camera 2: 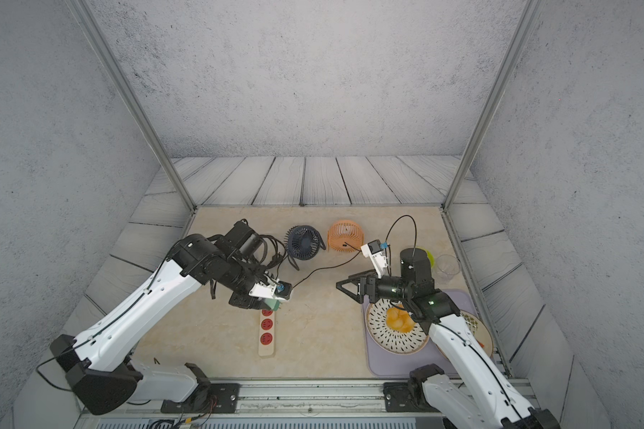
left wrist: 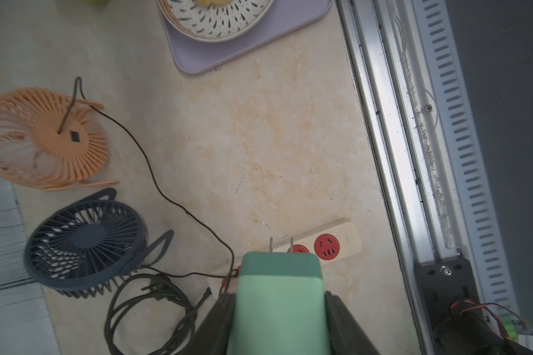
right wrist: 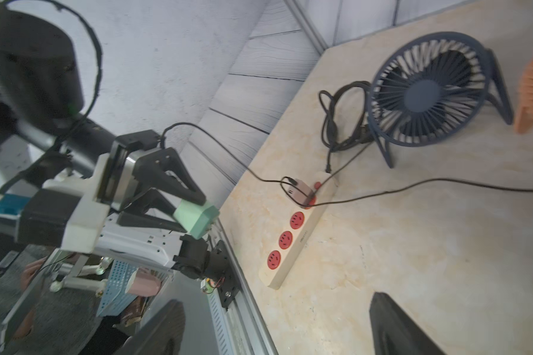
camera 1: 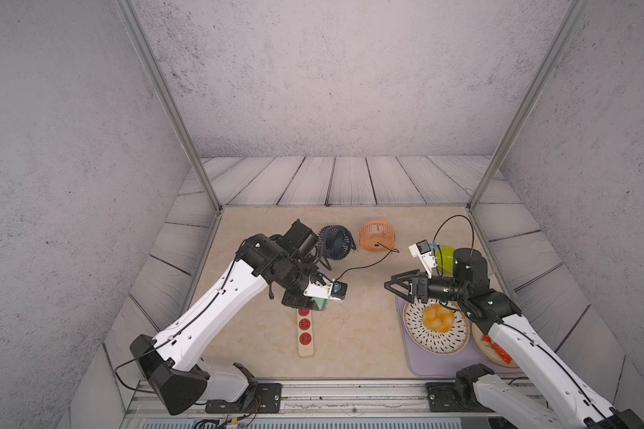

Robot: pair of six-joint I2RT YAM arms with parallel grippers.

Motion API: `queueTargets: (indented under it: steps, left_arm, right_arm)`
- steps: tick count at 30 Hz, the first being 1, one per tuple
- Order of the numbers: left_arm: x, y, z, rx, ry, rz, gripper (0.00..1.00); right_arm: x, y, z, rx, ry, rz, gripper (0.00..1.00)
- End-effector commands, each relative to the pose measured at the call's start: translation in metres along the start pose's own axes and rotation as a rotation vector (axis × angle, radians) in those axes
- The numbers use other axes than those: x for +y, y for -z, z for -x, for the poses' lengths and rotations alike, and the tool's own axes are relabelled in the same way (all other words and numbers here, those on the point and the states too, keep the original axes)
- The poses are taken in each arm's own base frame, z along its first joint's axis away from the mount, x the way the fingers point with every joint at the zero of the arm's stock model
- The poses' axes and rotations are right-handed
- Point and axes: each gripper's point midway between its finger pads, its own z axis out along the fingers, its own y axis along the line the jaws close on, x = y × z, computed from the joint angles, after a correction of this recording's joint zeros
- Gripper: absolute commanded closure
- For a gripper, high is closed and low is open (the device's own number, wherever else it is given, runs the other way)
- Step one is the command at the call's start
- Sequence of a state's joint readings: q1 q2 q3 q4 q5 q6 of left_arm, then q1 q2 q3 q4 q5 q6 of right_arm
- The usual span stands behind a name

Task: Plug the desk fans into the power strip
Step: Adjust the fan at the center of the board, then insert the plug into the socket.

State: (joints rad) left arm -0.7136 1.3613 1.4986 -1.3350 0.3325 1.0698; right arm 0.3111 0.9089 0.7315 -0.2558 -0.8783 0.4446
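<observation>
**Mint-green plug (left wrist: 279, 267) held over the power strip (camera 1: 305, 340)**

The plug is clamped between the two black fingers of the left gripper (left wrist: 278, 296). Its two metal prongs (left wrist: 291, 243) are directed down toward the power strip.

In both top views the plug is seen above the far part of the strip, over the row of red sockets. In the right wrist view it is seen raised clear of the strip, with no contact between them.

Three red sockets toward the strip's near end are left uncovered. The socket at the far end is occupied by a small beige adapter (right wrist: 299, 192).

A thin black cable (camera 1: 365, 265) is run from the orange fan (camera 1: 377, 236), which stands beyond the strip's far end, to the left gripper. A navy fan (camera 1: 336, 242) is placed just beyond the same end.

The right gripper (camera 1: 391, 286) is held well apart from the strip, to its side, near a patterned plate (camera 1: 450, 343). Its jaws are spread wide and nothing is held between them.
</observation>
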Motion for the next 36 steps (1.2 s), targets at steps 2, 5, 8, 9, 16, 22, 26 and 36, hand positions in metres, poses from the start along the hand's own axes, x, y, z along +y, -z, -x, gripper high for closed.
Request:
queueTargets:
  steps: [2,5,8,9,16,22,26,36]
  left_arm:
    - [-0.012,-0.019,-0.021,0.099,0.220,-0.092,1.00]
    - [-0.016,-0.033,-0.032,0.164,0.336,-0.131,1.00]
    - [-0.012,-0.046,-0.046,0.231,0.426,-0.115,1.00]
    - [-0.012,-0.050,-0.050,0.248,0.448,-0.108,1.00]
    - [-0.018,-0.082,-0.080,0.382,0.561,-0.113,1.00]
    - [-0.016,-0.100,-0.099,0.449,0.536,-0.094,1.00]
    - [-0.020,-0.111,-0.105,0.447,0.489,-0.099,1.00]
    - [-0.014,-0.123,-0.114,0.477,0.453,-0.076,1.00]
  right_arm:
    - [-0.036,0.010,-0.004,-0.017,0.020,-0.224,0.04]
    - [-0.054,0.018,-0.007,-0.027,0.037,-0.338,0.01]
    - [-0.070,0.030,-0.008,-0.056,0.064,-0.456,0.01]
    - [-0.073,0.033,-0.007,-0.069,0.078,-0.483,0.01]
    - [-0.080,0.045,-0.001,-0.124,0.134,-0.555,0.01]
    - [-0.083,0.051,-0.001,-0.124,0.145,-0.597,0.01]
    - [-0.085,0.055,0.001,-0.139,0.160,-0.622,0.01]
    - [-0.085,0.059,0.002,-0.140,0.169,-0.641,0.01]
